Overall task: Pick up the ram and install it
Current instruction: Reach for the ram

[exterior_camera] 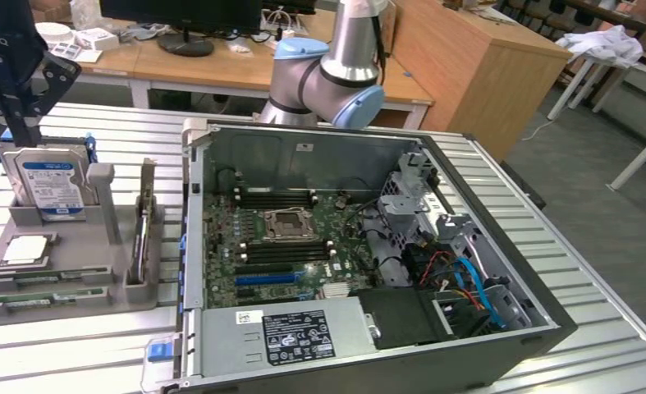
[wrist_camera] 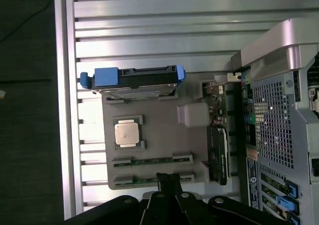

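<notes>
Approach step: pincer point(wrist_camera: 168, 177) shut and empty, held above tray point(wrist_camera: 164, 135); ram point(wrist_camera: 152, 161) not yet grasped. Grasp judged to need jaws opened, aligned.

Exterior view: mounted high, angled down over the open computer case point(exterior_camera: 300, 152) at middling distance, with the grey parts holder point(exterior_camera: 82, 263) at the exterior view's left. Wrist view: looks straight down on that holder from well above. Shared: holder, slatted table point(exterior_camera: 71, 353), one end of the case.

Lab: robot arm point(exterior_camera: 339, 78), desks point(exterior_camera: 224, 70), opened computer point(exterior_camera: 300, 156).
</notes>
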`<action>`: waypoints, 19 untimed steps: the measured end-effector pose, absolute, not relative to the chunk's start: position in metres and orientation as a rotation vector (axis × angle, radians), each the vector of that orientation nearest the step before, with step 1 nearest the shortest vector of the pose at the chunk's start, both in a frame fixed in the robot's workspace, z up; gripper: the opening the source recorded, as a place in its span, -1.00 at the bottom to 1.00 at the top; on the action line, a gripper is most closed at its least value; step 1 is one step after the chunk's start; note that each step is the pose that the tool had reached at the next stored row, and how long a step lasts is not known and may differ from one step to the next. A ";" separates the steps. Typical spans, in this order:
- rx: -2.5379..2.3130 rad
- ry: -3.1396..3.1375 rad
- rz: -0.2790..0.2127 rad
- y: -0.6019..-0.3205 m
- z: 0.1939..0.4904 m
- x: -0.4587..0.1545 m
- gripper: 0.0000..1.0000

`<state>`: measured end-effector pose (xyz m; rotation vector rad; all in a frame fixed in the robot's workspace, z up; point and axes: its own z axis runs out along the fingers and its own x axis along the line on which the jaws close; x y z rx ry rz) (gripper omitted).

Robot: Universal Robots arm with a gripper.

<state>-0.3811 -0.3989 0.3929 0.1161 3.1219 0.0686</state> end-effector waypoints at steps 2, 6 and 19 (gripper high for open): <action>0.116 3.122 0.069 -0.399 0.393 -0.381 -0.79; 0.116 3.122 0.069 -0.399 0.393 -0.381 -0.79; 0.093 3.123 0.069 -0.401 0.393 -0.384 -0.79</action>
